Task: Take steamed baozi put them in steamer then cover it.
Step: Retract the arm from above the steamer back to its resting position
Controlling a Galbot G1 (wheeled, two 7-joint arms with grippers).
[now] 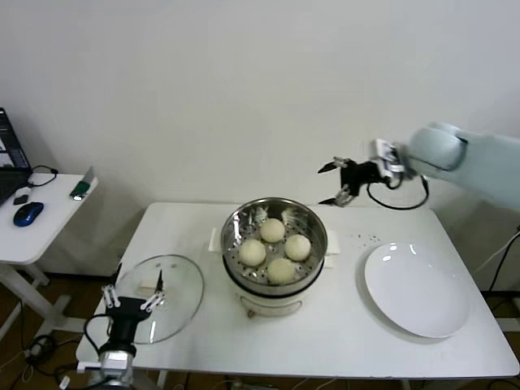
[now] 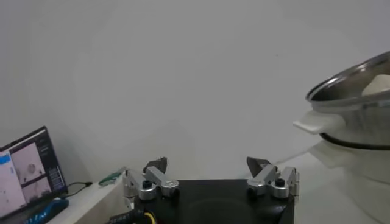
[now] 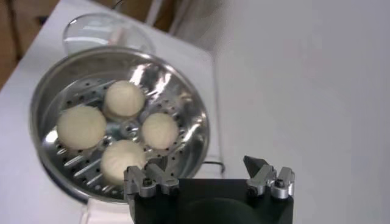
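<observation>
The steamer [image 1: 275,244] stands at the centre of the white table [image 1: 203,325], a steel basket with a perforated floor on a white cooker base. It contains all four steamed baozi [image 1: 275,250], arranged in a compact cluster on the floor; the right wrist view shows them [image 3: 122,131] close together around the basket's middle. The steamer is uncovered. The cover [image 1: 166,296], a clear glass lid with a white handle, lies flat on the table to the robot's left of the steamer, near the front left corner. An empty white plate [image 1: 416,288] lies on the right side of the table. The left gripper [image 1: 130,302] is held well above the table at the front left edge, directly beside the cover, fingers spread and holding nothing. The right gripper [image 1: 340,182] is raised above the table's rear edge, behind and to the right of the steamer, arm extended from the right, fingers spread and empty.
</observation>
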